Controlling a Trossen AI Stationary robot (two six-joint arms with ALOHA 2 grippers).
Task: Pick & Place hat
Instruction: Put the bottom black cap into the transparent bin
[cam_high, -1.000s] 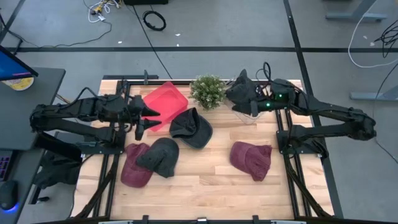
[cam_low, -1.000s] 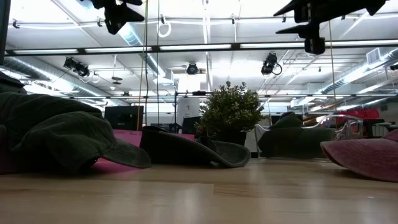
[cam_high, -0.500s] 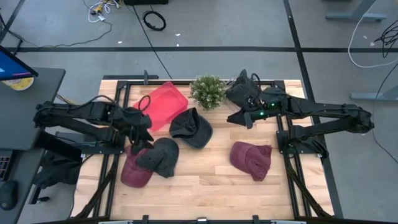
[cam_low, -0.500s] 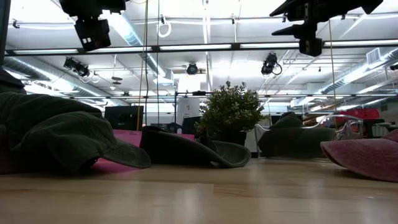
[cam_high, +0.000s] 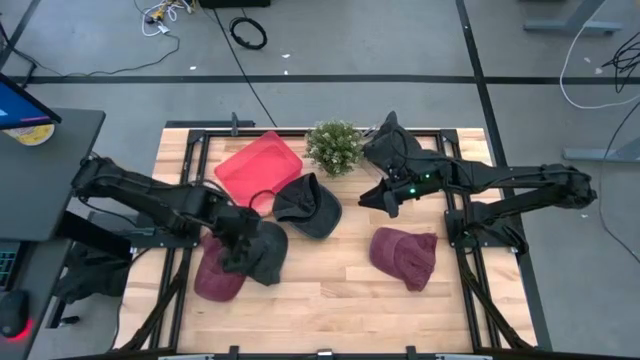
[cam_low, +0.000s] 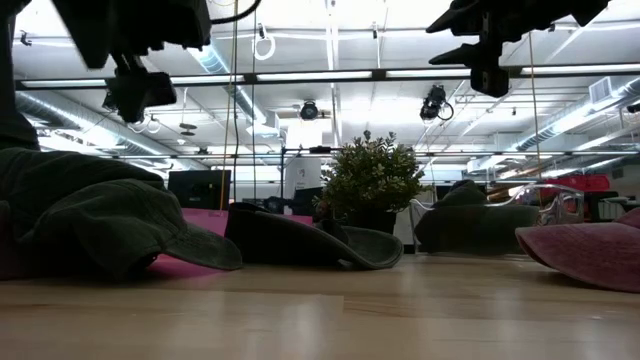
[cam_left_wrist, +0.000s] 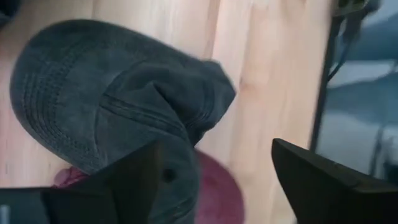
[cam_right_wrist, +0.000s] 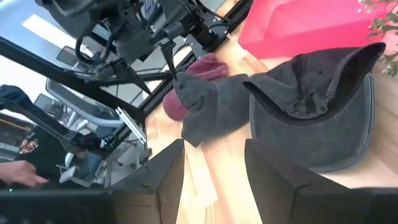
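Hats: three dark (cam_high: 262, 250), two maroon (cam_high: 405, 254).

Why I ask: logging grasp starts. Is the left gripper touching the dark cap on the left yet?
Apart. The left wrist view shows the left gripper open, with the dark cap beyond its fingers, which hold nothing.

A small potted plant (cam_high: 334, 147) stood at the far middle of the wooden bench (cam_high: 330, 300), with a red tray (cam_high: 250, 168) just to its left, lying flat.
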